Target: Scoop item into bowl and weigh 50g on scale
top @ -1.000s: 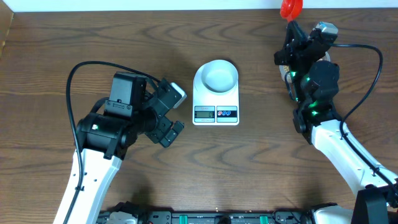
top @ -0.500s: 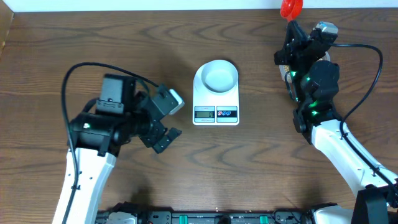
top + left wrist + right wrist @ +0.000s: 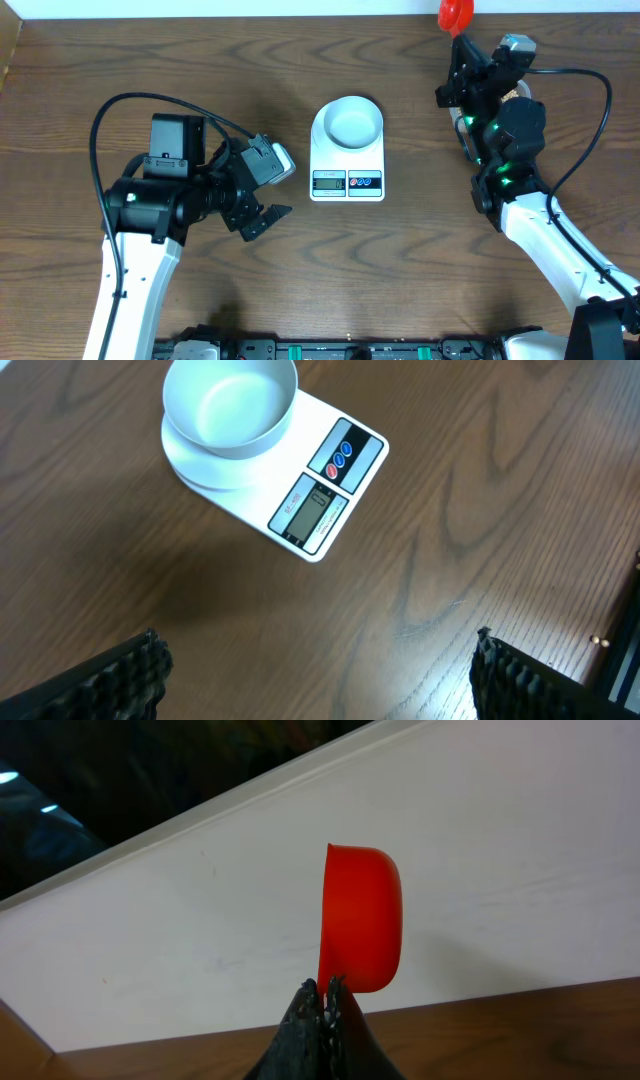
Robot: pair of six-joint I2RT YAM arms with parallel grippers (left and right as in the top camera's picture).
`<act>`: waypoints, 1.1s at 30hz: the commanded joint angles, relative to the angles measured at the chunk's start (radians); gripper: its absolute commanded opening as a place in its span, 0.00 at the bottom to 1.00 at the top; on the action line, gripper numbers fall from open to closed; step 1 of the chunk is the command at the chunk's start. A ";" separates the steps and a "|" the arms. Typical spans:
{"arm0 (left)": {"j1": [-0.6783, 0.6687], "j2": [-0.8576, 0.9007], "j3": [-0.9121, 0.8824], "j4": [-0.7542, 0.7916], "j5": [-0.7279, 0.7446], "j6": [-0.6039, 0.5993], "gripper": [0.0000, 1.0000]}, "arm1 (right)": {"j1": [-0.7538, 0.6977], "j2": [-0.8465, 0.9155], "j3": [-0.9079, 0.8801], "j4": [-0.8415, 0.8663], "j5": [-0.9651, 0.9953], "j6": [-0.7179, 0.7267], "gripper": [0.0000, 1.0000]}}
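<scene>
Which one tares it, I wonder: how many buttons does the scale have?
3, all on the front edge of the scale: a red button next to the display and two blue buttons just beyond it. None look hidden.

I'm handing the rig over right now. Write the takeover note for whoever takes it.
Left gripper: open, empty, over bare table left of the scale.
Right gripper: shut on the red scoop, raised at the table's far edge; its contents cannot be told.
Bowl: on the scale, empty.
Done: scoop in hand.
Left: scoop beans into the bowl and weigh; beans not clearly in view.
</scene>
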 commanded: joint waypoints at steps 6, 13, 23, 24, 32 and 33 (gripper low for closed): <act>0.005 0.047 0.031 0.050 0.017 -0.048 0.98 | -0.008 -0.001 0.031 0.002 -0.017 -0.013 0.01; 0.005 0.046 0.031 0.050 0.006 -0.048 0.98 | -0.008 -0.001 0.031 -0.001 -0.017 -0.013 0.01; 0.005 0.046 0.029 0.049 0.006 -0.048 0.98 | -0.008 -0.001 0.031 -0.009 -0.017 -0.013 0.01; 0.005 0.046 0.029 0.049 0.006 -0.048 0.98 | -0.008 -0.001 0.031 -0.011 -0.017 -0.013 0.01; 0.005 0.046 0.029 0.050 0.006 -0.048 0.98 | -0.008 -0.001 0.031 -0.017 -0.017 -0.013 0.01; 0.005 0.046 0.029 0.050 0.006 -0.048 0.98 | -0.008 -0.001 0.031 -0.017 -0.017 -0.013 0.01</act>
